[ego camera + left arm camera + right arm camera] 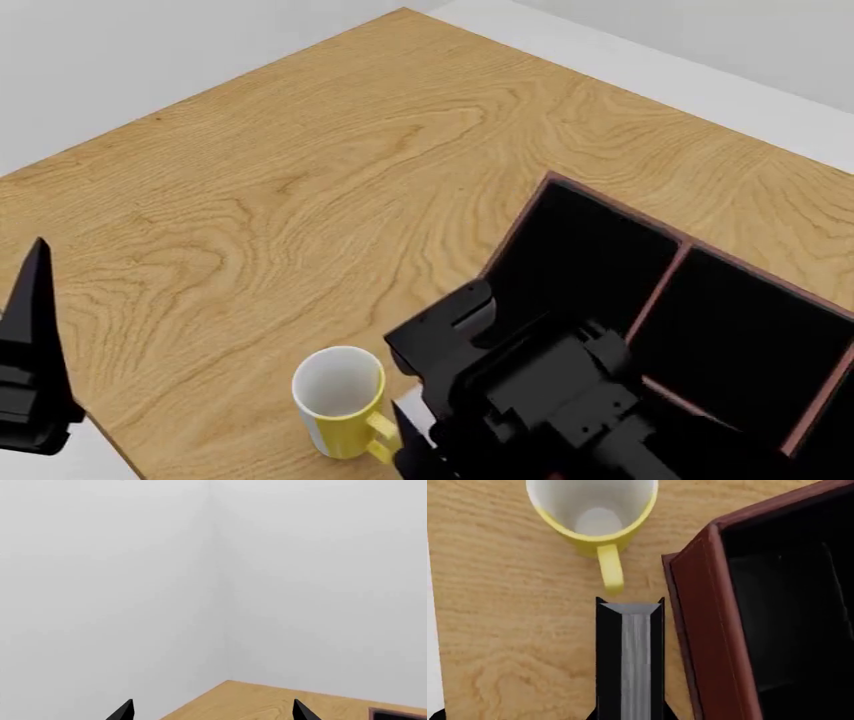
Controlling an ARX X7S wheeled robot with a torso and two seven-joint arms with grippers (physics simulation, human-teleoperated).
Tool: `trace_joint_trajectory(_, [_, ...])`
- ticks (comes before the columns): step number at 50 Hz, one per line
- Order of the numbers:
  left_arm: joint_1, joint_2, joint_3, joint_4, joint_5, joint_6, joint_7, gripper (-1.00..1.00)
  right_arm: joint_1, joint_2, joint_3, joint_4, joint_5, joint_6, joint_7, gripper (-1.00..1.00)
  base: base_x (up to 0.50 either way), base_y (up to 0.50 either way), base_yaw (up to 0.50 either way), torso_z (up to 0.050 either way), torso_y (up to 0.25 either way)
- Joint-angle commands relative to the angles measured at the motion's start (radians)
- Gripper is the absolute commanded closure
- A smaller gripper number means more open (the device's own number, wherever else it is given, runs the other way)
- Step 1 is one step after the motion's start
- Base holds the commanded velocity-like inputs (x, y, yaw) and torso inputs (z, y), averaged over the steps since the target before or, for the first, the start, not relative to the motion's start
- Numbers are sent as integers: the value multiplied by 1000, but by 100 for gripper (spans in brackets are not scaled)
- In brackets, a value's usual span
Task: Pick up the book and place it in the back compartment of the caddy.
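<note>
The book (630, 660) stands on edge, black covers on either side of its pale page edges, between a mug handle and the caddy's outer wall (707, 630). My right gripper (630, 716) is shut on the book, and only the black finger bases show against its covers at the frame's edge. In the head view the right arm (534, 400) hides most of the book and hangs over the near corner of the dark red caddy (663, 280), whose black sections are split by thin red dividers. My left gripper (213, 711) is open and holds nothing, out past the table's left edge (27, 350).
A yellow mug (340, 395) with a white inside stands upright just left of the book, its handle (610, 572) pointing at the book's top edge. The wooden table (334, 180) stretches back to grey walls. A caddy corner (393, 714) shows in the left wrist view.
</note>
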Motion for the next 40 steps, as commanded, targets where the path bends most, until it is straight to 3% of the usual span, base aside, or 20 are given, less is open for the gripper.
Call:
trace_joint_trajectory(1, [2,-8,-5,9,1,-1,-11,-100,3,123,130,-279,76,104,175,100,0,0,0,0,0])
trace_joint_trajectory(28, [12,-18,-34,25,-34,3,-24,-100,10,297,256,-714,351,303,497,100,0,0,0,0,0])
trace_joint_trajectory(34, [11,-19,-31,26,-37,3,-26,-100,43,345,259,-803,373,332,510,100,0,0,0,0,0])
trace_joint_trajectory(40, [11,-18,-27,27,-37,7,-28,-100,91,402,252,-884,302,300,414,100,0,0,0,0,2])
